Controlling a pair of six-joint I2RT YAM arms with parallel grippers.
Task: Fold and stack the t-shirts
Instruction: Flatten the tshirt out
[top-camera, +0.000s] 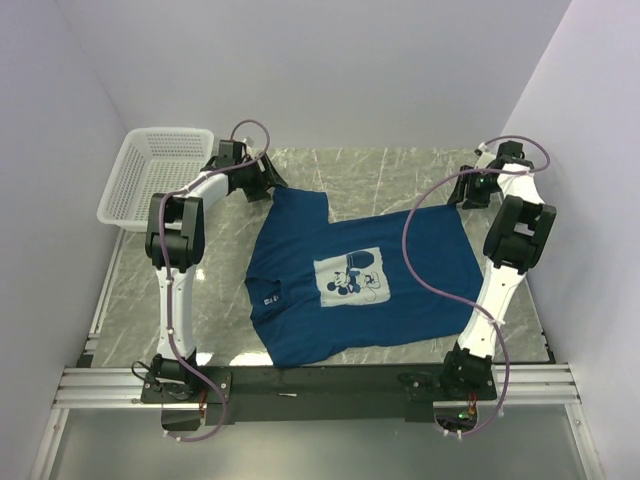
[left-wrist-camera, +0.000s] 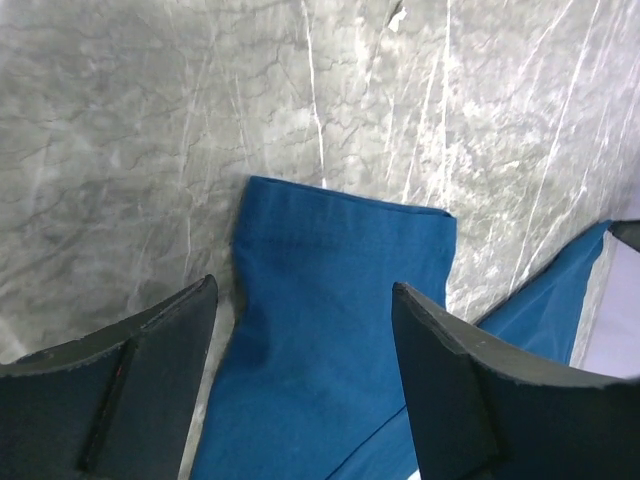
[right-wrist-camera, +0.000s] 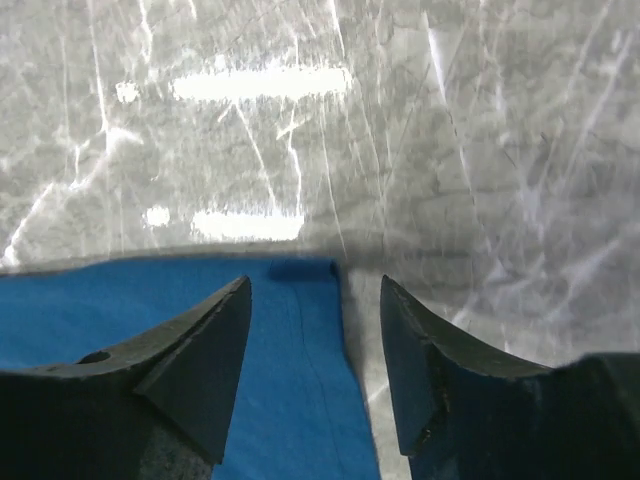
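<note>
On the marble table (top-camera: 400, 170), your wide open left gripper (left-wrist-camera: 300, 290) and half open right gripper (right-wrist-camera: 315, 285) hang over the two far corners of the t-shirt (top-camera: 295, 250).

No legible text: white neck label (top-camera: 268, 298) on the t-shirt (top-camera: 420, 260) too small to read.

A white basket (top-camera: 158, 175) with lots of little holes sits at the far left corner of the desk (top-camera: 400, 175). The desk is grey stone with thin white lines, and bright light shines on it. Plain pale walls (top-camera: 330, 70) stand on three sides. A silver metal rail (top-camera: 95, 385) runs along the near edge.
</note>
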